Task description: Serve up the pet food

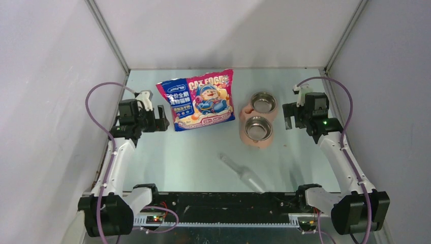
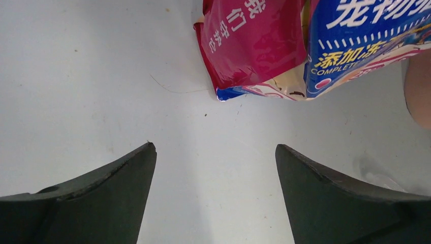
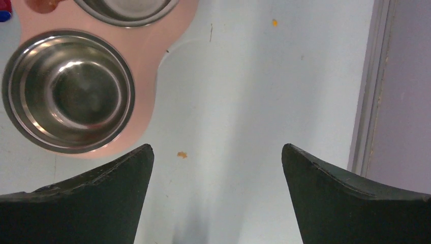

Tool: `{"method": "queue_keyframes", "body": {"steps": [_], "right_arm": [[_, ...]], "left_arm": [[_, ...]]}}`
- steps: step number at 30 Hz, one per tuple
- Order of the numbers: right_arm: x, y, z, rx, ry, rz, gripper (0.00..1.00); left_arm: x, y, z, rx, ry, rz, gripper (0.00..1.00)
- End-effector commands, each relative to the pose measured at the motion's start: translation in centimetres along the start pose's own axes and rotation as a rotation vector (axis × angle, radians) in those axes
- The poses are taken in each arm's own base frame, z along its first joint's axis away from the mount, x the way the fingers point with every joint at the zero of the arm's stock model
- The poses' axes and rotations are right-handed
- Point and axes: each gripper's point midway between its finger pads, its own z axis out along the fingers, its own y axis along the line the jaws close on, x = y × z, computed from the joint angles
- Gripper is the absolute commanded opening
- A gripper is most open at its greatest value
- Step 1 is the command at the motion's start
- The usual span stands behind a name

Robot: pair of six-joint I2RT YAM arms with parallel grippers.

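No kibble shows in any view. The glossy pink and blue cat-food bag stands at the back middle; its corner also shows in the left wrist view. A pink feeder holds two empty steel bowls, near and far; the right wrist view shows the feeder and one bowl and part of the other. My left gripper is open and empty, just left of the bag. My right gripper is open and empty, right of the feeder.
A clear plastic scoop lies on the table near the front middle. The enclosure's walls stand close on the left, the right and the back; the right wall's base rail runs beside my right gripper. A small orange crumb lies on the table.
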Motion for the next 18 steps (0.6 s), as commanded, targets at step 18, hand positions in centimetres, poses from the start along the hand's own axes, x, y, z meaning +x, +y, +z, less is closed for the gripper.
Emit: {"method": "queue_keyframes", "body": {"steps": [18], "right_arm": [[-13.2,8.8,-2.2,-0.458,-0.265,-0.018,0.97]], "left_arm": [[-14.9,-2.6,-9.2,0.018,-0.389,0.546,0.86]]}}
